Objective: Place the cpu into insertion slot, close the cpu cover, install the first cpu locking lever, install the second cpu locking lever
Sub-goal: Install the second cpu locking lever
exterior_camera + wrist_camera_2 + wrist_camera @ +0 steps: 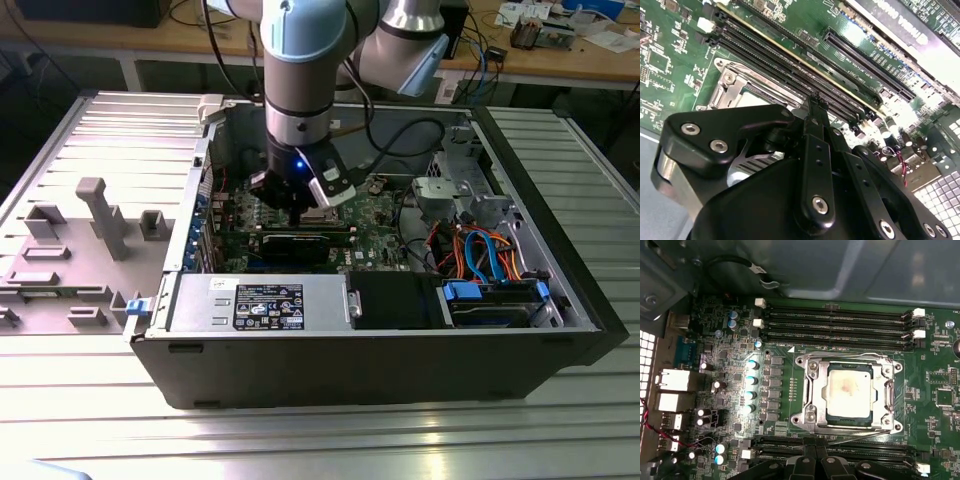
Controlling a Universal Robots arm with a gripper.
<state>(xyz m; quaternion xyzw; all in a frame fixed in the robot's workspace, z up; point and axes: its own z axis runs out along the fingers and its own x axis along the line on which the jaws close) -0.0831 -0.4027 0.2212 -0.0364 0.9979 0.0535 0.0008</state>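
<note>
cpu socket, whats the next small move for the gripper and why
Probably lower toward a lever beside the cpu cover. In the first wrist view the cpu already sits in the insertion slot with the cover down around it, and the gripper sits just off its edge.

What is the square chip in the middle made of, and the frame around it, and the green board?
The cpu looks like it has a dull silver-grey metal top with a faint stain. The cpu cover around it seems thin, shiny stamped metal, since it glints. The green board looks like glossy lacquered circuit board, probably a plastic-like laminate; its core cannot be told.
</note>
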